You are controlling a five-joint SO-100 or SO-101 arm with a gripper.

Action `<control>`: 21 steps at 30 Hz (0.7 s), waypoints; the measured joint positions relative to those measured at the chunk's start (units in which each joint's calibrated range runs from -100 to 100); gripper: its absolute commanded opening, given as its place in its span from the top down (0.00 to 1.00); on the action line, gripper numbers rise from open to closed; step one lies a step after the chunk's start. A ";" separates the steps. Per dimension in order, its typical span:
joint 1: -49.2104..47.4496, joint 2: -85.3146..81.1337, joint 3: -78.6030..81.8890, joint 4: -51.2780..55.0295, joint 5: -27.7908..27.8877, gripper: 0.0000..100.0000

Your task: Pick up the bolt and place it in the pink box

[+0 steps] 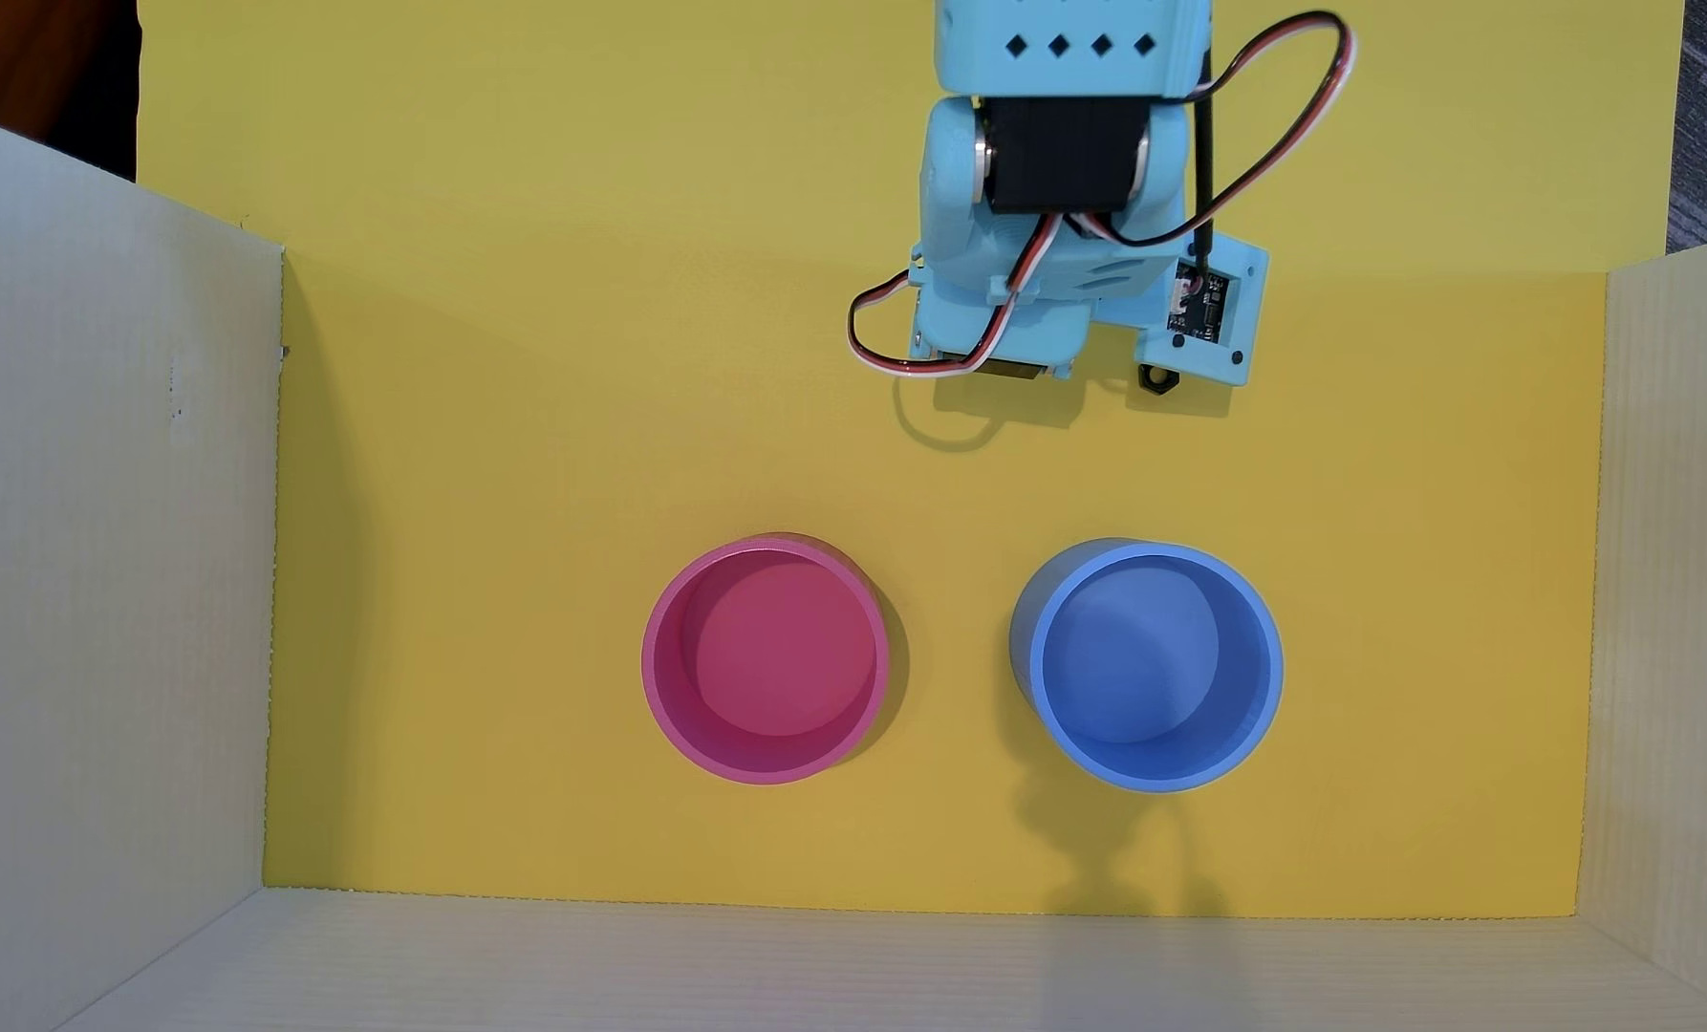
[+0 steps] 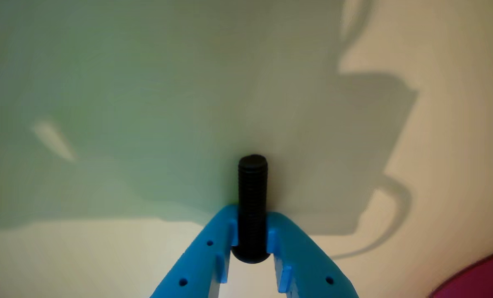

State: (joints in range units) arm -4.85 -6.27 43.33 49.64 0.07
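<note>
Our gripper (image 2: 252, 234) clamps the bolt (image 2: 252, 194) by its shaft, well apart from the pink box (image 1: 765, 660) and blue cup (image 1: 1147, 665)

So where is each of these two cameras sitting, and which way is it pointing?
Overhead view: fixed above, facing straight down on the yellow floor with the pink box and blue cup; the light-blue arm enters from the top edge.
Wrist view: rides on the arm, looking along the gripper, whose two blue fingers clamp the bolt above the floor.
Shared: the pink box, only a sliver at the wrist view's lower right corner, and the floor.
</note>
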 measured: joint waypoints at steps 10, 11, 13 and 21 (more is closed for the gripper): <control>3.94 -18.47 -5.86 5.65 0.24 0.99; 4.52 -20.08 -7.03 6.34 0.24 0.99; 5.61 -21.53 -9.28 7.37 0.24 0.99; 10.21 -14.66 -21.08 8.31 0.24 0.99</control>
State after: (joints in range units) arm 5.36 -20.93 22.25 57.94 0.32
